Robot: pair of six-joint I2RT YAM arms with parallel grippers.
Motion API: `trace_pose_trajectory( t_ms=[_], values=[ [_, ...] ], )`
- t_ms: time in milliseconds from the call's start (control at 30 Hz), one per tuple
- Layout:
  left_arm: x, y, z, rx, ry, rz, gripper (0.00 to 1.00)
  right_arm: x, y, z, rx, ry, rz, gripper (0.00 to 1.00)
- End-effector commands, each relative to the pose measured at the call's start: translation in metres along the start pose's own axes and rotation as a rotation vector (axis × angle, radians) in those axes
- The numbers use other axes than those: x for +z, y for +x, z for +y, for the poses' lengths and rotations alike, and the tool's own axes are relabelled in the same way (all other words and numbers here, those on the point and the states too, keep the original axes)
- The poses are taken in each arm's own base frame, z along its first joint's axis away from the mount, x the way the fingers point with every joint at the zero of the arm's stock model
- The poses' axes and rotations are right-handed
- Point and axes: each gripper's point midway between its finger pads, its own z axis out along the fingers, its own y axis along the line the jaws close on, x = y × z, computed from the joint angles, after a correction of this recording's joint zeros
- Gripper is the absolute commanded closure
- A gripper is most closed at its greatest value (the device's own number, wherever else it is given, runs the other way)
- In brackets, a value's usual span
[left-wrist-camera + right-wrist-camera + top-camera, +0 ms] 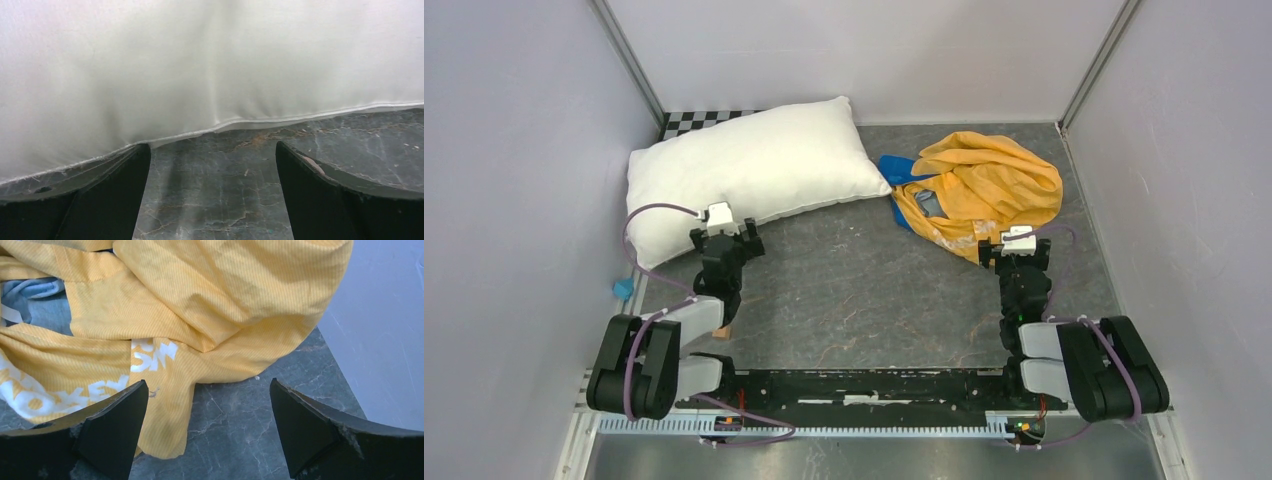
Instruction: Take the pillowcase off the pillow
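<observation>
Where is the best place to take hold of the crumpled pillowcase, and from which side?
Probably the loose flap of the pillowcase lying flat on the table nearest the open right gripper; come from the near side, since the rest is a bunched heap.

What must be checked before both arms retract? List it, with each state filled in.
1. Pillowcase fully off the pillow: ok, it lies crumpled beside the bare pillow.
2. Left gripper open, holding nothing: ok.
3. Right gripper open, holding nothing: ok.
4. Pillowcase free of the right gripper: cannot tell, a flap reaches one finger.
5. Pillow free of the left gripper: cannot tell, its seam edge meets one finger.
</observation>
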Motion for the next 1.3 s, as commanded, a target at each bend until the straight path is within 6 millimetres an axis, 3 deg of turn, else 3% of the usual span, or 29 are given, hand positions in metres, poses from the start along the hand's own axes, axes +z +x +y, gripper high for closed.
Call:
trace_pose_trajectory(
  t_ms=[0, 100, 267, 467, 567, 767, 833, 1267],
  values=[
    [0.014, -0.019, -0.008, -0.041, 0.058, -0.034, 0.01, -0.018, 0.017, -0.003, -0.013, 0.013, -0.004, 0.02],
    [0.011, -0.02, -0.009, -0.035, 0.074, -0.05, 0.02, -0.019, 0.017, -0.001, -0.021, -0.002, -0.018, 0.02],
    [0.009, -0.024, 0.006, -0.04, -0.001, -0.085, 0.01, -0.018, 0.019, 0.0, -0.024, -0.005, -0.005, 0.02],
    [0.019, -0.023, 0.0, 0.009, 0.023, -0.059, 0.03, -0.017, 0.018, 0.0, -0.023, -0.005, -0.012, 0.02],
    [0.022, -0.023, -0.013, 0.06, 0.1, -0.056, 0.06, -0.017, 0.018, 0.0, -0.023, -0.005, -0.011, 0.02],
    [0.026, -0.014, -0.008, 0.059, 0.089, -0.168, 0.03, -0.018, 0.019, 0.0, -0.022, -0.005, -0.009, 0.02],
    [0.029, -0.007, -0.011, 0.074, 0.101, -0.09, 0.01, -0.017, 0.018, 0.0, -0.022, -0.005, -0.01, 0.02],
    [0.03, -0.009, -0.015, 0.092, 0.137, -0.109, 0.0, -0.017, 0.018, 0.0, -0.022, -0.005, -0.01, 0.02]
  ],
)
